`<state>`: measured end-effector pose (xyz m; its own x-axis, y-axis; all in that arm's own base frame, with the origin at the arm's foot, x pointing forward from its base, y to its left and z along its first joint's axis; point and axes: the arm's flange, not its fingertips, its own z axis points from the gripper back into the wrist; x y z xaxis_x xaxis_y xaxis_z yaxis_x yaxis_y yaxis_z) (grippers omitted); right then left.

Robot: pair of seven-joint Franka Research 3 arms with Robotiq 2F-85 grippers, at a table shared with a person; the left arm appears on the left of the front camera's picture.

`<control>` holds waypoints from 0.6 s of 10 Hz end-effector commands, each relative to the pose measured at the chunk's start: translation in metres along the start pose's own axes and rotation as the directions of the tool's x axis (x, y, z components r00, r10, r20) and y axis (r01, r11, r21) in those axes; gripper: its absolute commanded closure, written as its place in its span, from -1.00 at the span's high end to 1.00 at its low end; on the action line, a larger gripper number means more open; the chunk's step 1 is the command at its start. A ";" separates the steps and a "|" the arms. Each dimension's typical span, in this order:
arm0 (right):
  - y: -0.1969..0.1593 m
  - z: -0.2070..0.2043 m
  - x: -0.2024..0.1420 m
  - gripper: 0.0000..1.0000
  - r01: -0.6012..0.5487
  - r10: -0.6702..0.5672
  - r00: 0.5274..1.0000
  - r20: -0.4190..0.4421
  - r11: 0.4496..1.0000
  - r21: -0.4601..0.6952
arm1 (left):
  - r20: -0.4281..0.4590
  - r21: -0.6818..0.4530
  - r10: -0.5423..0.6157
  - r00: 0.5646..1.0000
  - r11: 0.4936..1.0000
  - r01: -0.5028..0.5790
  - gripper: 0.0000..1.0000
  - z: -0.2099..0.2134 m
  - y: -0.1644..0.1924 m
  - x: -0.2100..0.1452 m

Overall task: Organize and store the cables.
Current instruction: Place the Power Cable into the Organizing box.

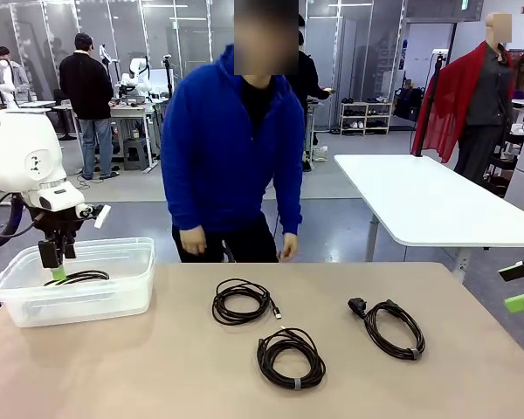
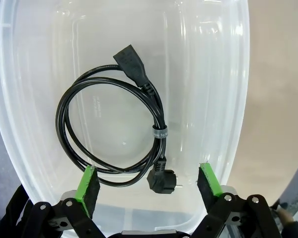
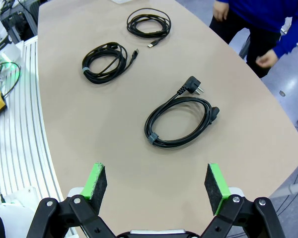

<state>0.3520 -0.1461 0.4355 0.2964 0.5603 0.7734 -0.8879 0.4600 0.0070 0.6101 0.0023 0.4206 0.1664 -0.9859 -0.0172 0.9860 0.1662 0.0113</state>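
One coiled black cable (image 2: 111, 131) with plug ends and a small band lies on the floor of the clear plastic bin (image 1: 122, 301). My left gripper (image 2: 149, 183) hangs open just above it, apart from the coil; from the front the left gripper (image 1: 54, 260) stands over the bin's left half. Three more coiled cables rest on the tan table: one with a small plug (image 1: 242, 301), one banded (image 1: 290, 358), one with a power plug (image 1: 391, 326). My right gripper (image 3: 156, 183) is open and holds nothing, above the table's edge short of the power-plug coil (image 3: 181, 121).
A person in a blue hoodie (image 1: 231, 148) leans over the far edge, hands (image 3: 268, 59) hanging near the table. A white table (image 1: 437, 201) stands behind to the right. Bare tabletop lies between the bin and the coils.
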 end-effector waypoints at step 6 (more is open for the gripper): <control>-0.001 0.000 0.001 1.00 -0.003 0.003 1.000 0.018 1.000 -0.001 | -0.001 -0.001 0.012 1.000 1.000 -0.012 1.00 -0.001 -0.001 0.002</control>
<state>0.3520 -0.1461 0.4355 0.2964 0.5603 0.7734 -0.8879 0.4600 0.0070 0.6101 0.0002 0.4203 0.1661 -0.9860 -0.0165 0.9861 0.1660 0.0106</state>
